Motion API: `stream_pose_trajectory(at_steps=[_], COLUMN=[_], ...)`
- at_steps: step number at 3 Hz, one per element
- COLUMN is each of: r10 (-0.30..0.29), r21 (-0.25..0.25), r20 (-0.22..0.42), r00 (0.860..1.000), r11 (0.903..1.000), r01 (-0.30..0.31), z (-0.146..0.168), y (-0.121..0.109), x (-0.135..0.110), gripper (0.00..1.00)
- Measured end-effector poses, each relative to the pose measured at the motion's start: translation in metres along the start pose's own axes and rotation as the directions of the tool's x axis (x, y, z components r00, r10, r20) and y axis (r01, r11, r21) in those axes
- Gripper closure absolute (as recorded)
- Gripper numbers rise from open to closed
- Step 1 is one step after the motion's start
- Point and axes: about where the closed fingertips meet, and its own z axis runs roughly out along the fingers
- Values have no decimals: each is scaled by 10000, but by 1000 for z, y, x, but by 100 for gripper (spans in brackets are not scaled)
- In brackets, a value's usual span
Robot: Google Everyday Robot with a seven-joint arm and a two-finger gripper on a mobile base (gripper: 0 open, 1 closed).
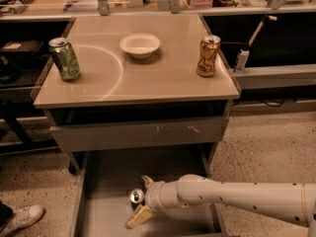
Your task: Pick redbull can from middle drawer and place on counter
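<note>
Table (pixel 163 90) carries a green can (pixel 64 59) at the left edge, a white bowl (pixel 140 45) back middle and an orange-gold can (pixel 208 56) at the right, all well apart from my work area. The upper drawer (pixel 138 133), with a scuffed front, sits just above and overhangs the back of the open middle drawer (pixel 101 201). My arm (pixel 237 199) comes in low from the right. Pincer (pixel 139 201) is spread wide: one finger (pixel 146 180) behind the redbull can (pixel 137 196), the other in front, can between them. Can't tell if either touches. Can stands upright on the flat grey drawer bottom; silver top shows, body mostly hidden. Table top is beige and glossy, with a faint white arc (pixel 117 75). Speckled floor (pixel 266 152), white shoe (pixel 22 217) lower left, dark shelving behind.
</note>
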Motion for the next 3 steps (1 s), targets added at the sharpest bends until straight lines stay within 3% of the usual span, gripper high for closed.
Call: stream_pose_trajectory(at_steps=[1, 3], r10=[0, 0], r21=[-1, -2], r20=[0, 0], r00=[10000, 10000], r11=[10000, 10000], r01=[0, 0], z=[0, 0], y=[0, 0], x=[0, 0], gripper=[19, 65])
